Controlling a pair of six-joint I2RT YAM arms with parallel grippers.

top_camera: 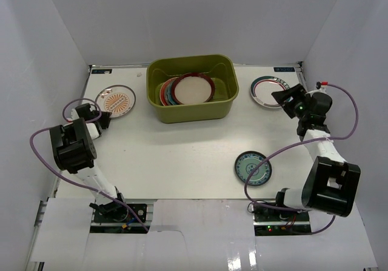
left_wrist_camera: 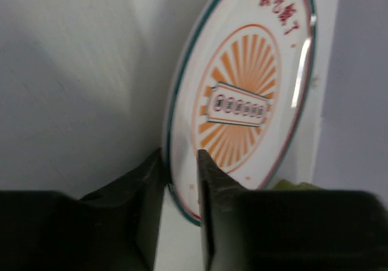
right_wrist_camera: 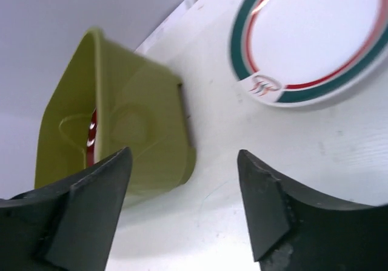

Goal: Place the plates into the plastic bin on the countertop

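White countertop (top_camera: 182,156) enclosed by white walls, bearing the olive plastic bin (top_camera: 193,110), in which the maroon-rimmed cream plate (top_camera: 193,90) lies uppermost on other plates. The left gripper (left_wrist_camera: 179,156) is pinched on the near rim of the orange sunburst plate (left_wrist_camera: 242,101), which extends away from its fingertips. The right gripper (right_wrist_camera: 182,156), fingers spread wide and empty, has the red-teal ringed white plate (right_wrist_camera: 321,34) ahead to its right and the bin ahead to its left; the small teal plate (top_camera: 253,168) lies well behind it, towards the arm's base.
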